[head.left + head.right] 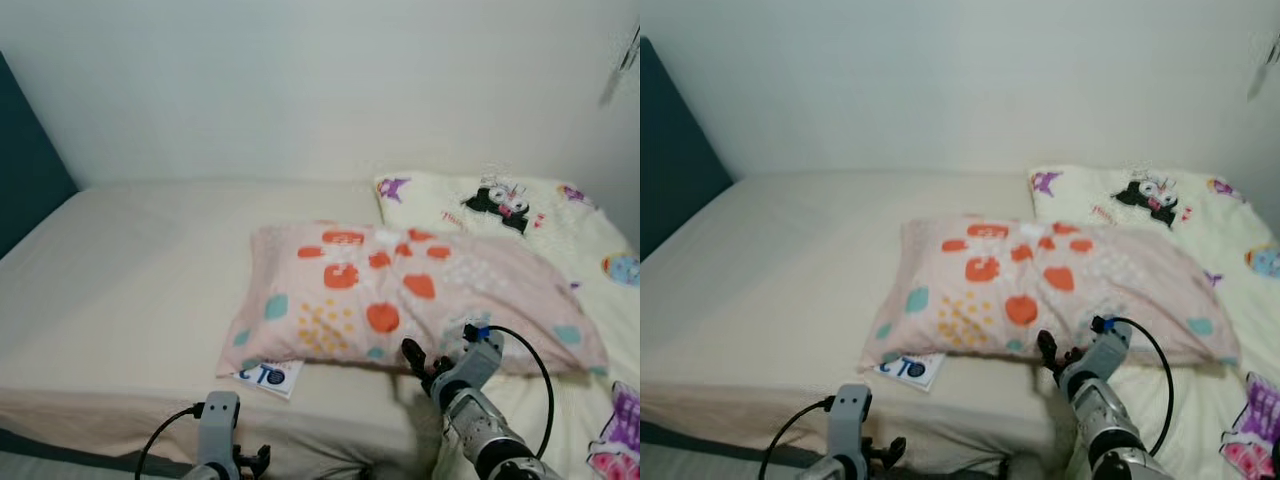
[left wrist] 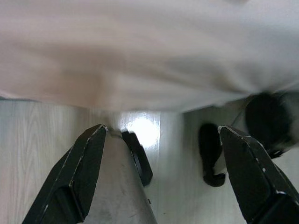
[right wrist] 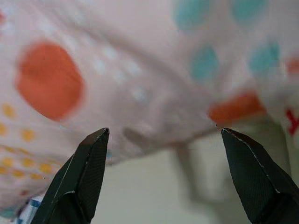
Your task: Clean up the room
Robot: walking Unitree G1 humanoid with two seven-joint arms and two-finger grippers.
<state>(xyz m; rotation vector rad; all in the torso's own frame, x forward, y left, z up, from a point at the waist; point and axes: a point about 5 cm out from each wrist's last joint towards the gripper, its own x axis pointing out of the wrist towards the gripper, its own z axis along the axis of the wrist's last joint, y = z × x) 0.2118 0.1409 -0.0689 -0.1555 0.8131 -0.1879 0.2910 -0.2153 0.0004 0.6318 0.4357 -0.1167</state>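
Just beyond the right hand (image 1: 418, 362), fingers spread apart, the spotted pillow (image 1: 400, 295).

A plain off-white wall (image 1: 300, 80) ran behind the bed (image 1: 130, 270), meeting it along a soft, shadowed line. The bed was wide and covered in a smooth cream sheet, its near edge hanging down in a pinkish fold. At the left a dark teal headboard (image 1: 25, 170) rose at an angle against the wall. Below the hanging sheet lay a pale wood-grain floor (image 2: 32, 140), with a bright patch of reflected light (image 2: 140, 128) on it. The light over the room was even and soft.
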